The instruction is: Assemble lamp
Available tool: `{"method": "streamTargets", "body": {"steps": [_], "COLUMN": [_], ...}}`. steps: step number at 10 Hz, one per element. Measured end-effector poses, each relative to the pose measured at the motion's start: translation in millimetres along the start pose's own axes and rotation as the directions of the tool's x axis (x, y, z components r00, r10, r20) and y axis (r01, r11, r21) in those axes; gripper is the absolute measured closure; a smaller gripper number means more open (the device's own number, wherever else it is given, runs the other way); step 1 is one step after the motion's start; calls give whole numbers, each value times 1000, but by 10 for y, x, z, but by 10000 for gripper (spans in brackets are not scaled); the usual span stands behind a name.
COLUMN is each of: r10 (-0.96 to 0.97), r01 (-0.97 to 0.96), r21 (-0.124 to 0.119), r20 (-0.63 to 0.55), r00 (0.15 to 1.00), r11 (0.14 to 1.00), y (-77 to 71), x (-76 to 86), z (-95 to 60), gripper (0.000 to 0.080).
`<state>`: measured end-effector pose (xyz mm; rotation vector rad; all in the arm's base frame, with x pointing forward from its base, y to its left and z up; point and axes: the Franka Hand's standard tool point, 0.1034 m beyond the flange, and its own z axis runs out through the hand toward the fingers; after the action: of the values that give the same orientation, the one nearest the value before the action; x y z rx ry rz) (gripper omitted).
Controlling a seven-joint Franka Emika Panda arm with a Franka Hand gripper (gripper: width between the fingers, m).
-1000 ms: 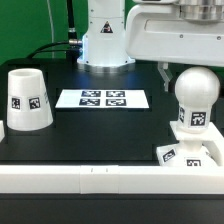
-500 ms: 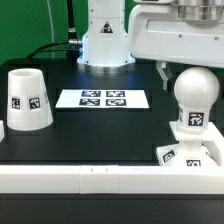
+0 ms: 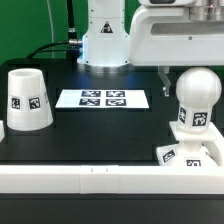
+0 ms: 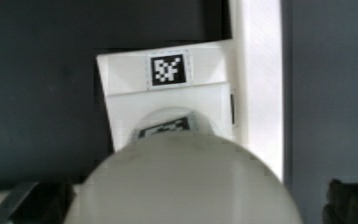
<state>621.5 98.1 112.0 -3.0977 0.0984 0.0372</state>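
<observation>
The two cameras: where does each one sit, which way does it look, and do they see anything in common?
Exterior view: off the arm, low behind the white rail, facing across the black table toward the robot; the arm's pedestal and wrist show.
Wrist view: rides on the wrist, looking down on the bulb; only its dark fingers show, at the picture's edges.
Shared: the bulb standing on the square base, beside the white rail.
</observation>
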Motion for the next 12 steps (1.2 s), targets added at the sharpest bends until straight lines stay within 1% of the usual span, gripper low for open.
{"method": "streamTargets", "body": {"steps": [1,2,4,7,8,10,11,12], "r10": [-72,-194,-370,-508,-584,-742,-783,-842], "r01": [72,194,370,508,584,743,784,843], "r21": [-2,-10,-14,-15,-20,-41,-47,-54], "r20": [-1,0,4,8,11,30,38,50], "r00": [997,981,929,861,812,669,621,538], "r11": [997,981,929,861,812,668,619,535], "y": [-8,-1,3,20,31,44,41,46], "x": [1,1,0,0,4,11,15,33], "z": [-2,1,7,14,14,13,8,-7], "gripper": [101,101,101,101,101,101,101,101]}}
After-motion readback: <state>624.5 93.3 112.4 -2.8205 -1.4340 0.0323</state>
